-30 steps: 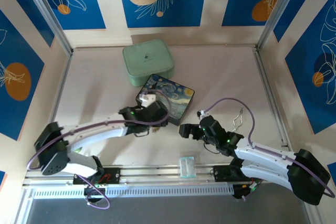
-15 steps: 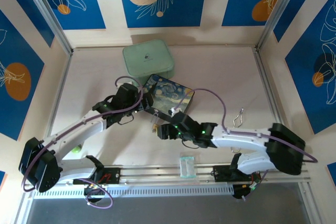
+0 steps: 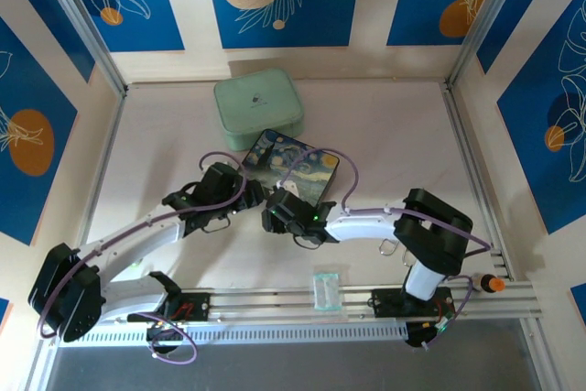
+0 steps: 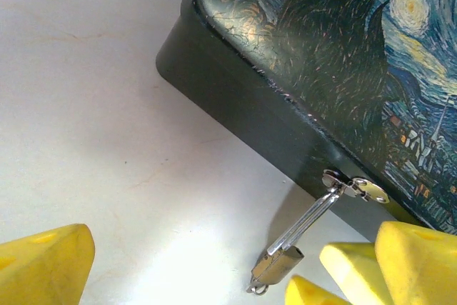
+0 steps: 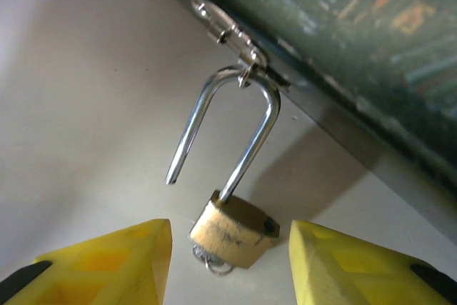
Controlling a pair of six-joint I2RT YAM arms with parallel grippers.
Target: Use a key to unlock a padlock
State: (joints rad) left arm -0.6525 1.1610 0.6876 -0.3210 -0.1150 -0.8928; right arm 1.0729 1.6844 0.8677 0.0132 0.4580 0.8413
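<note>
The padlock (image 5: 234, 231), a brass body on a silver shackle, hangs from the hasp (image 5: 232, 33) on the painted box (image 3: 295, 168). One shackle leg is out of the body and hangs free. The key (image 5: 214, 262) sticks out under the body as a silvery head and ring; its blade is hidden. My right gripper (image 5: 230, 248) is open, with a yellow finger on each side of the brass body, not touching it. My left gripper (image 4: 228, 269) is open beside the box corner, and the padlock (image 4: 278, 266) is low between its fingers. Over the table, the left gripper (image 3: 240, 200) and right gripper (image 3: 273, 217) meet at the box's near-left edge.
A mint-green case (image 3: 259, 107) sits behind the box. A small clear bag (image 3: 326, 288) lies on the rail near the arm bases. The box's dark side wall (image 4: 243, 98) rises close behind the padlock. Bare table (image 4: 107, 141) spreads to the left.
The right arm swung left across the table to the box's front edge and now brackets the padlock. The left gripper drew back from the front edge of the box to its near-left corner.
</note>
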